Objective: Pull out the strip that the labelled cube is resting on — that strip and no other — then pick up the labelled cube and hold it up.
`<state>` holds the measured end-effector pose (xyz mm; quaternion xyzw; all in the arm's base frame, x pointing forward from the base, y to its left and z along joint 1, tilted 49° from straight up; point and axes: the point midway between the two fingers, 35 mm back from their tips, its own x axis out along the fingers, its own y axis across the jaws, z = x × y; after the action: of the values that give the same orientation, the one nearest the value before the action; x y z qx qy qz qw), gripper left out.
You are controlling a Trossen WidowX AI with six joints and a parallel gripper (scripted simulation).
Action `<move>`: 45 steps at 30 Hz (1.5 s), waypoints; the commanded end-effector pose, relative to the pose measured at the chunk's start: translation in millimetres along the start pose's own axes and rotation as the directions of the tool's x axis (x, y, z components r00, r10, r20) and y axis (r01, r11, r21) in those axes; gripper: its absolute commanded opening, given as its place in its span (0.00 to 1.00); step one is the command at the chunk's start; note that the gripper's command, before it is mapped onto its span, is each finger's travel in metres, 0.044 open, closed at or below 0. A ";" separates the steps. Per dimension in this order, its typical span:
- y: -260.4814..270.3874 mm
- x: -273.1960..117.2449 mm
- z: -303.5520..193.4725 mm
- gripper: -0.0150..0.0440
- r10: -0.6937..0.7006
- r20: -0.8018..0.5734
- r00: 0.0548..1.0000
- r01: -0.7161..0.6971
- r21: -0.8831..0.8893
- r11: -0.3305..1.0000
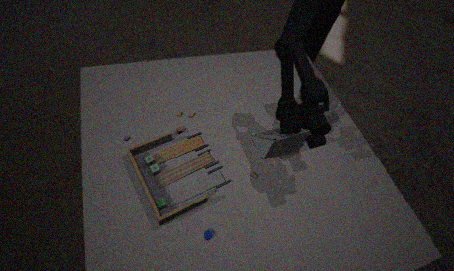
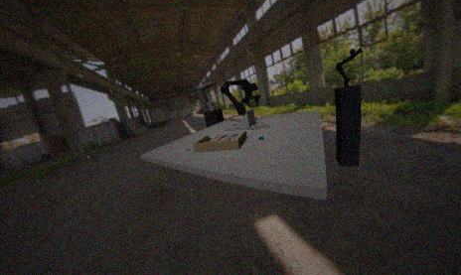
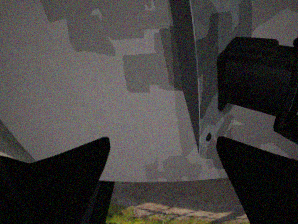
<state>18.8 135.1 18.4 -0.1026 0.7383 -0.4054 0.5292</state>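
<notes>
Green cubes, 3 in all [image 1: 161,203], sit in the wooden tray [image 1: 145,185] [image 2: 219,145]; the claw [image 3: 162,143] gapes wide.

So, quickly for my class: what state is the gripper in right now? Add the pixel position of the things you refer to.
Gripper [image 1: 317,140] [image 2: 257,100] [image 3: 162,143]: open, its fingers standing wide apart with nothing held between them.

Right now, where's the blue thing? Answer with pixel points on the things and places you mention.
In the top view, the blue thing [image 1: 208,235] [image 2: 261,138] is on the table, just outside the wooden tray's [image 1: 145,187] [image 2: 219,145] lower right corner.
</notes>
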 end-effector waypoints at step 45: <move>-29.9 -124.2 288.0 0.93 0.101 0.966 0.237 0.088 -0.125 0.988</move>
<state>312.4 49.4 94.4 -0.3638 0.2813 -0.1914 0.8671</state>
